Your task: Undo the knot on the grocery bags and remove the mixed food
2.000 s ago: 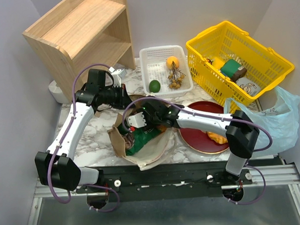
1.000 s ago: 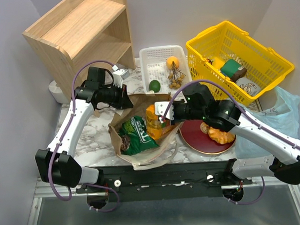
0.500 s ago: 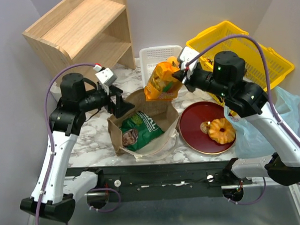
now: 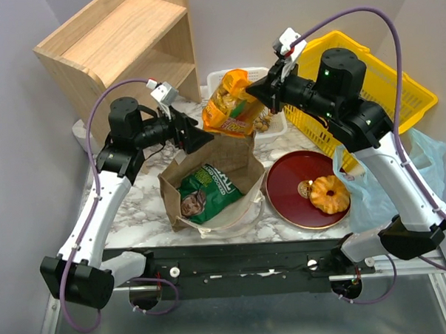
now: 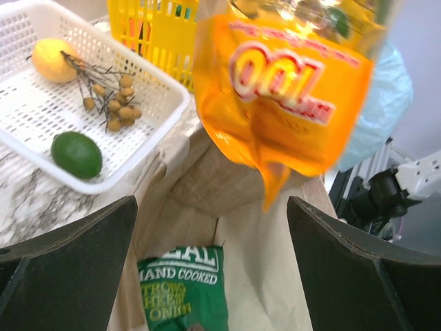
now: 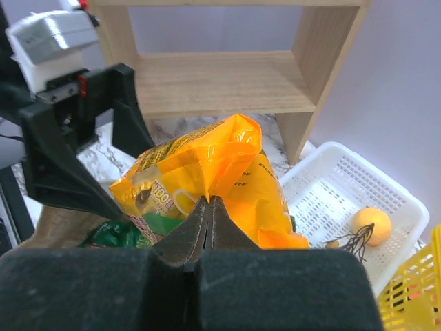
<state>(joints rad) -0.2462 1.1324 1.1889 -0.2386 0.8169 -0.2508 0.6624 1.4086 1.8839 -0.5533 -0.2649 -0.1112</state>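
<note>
left end effector point(image 4: 199, 136): open, jaws spread wide, holding nothing; left of centre, at the upper rim of the bag mouth
brown paper bag point(image 4: 234, 160): centre of frame, on the counter point(image 4: 136, 208), mouth open toward the camera
green snack packet point(image 4: 207, 191): lies inside the paper bag, lower centre; not out yet
orange snack packet point(image 4: 231, 107): in the air, upper centre, above the bag's far rim and clear of it; hangs in front of the white basket
right end effector point(image 4: 257, 91): closed, pinching the top edge of the orange snack packet; upper centre-right
white basket point(image 5: 172, 103): upper left of the left wrist view; holds the orange fruit point(image 5: 54, 61), brown bunch point(image 5: 110, 96) and green round fruit point(image 5: 76, 154), so these look done
red plate point(image 4: 293, 171): right of the paper bag, touching its edge
ring pastry point(image 4: 328, 194): on the plate's right half; looks done
blue plastic bag point(image 4: 423, 166): right edge, slack and collapsed; looks emptied
knot: cannot make one out
progress: judged late; orange packet needs setting down, green packet left to pull
wooden shelf point(image 4: 121, 46): upper left, not involved
yellow basket point(image 4: 397, 78): upper right, behind the right arm, own goods inside
in the way: hanging packet hides most of the white basket from above; left end effector sits just beside it, likely tight if both move
</note>
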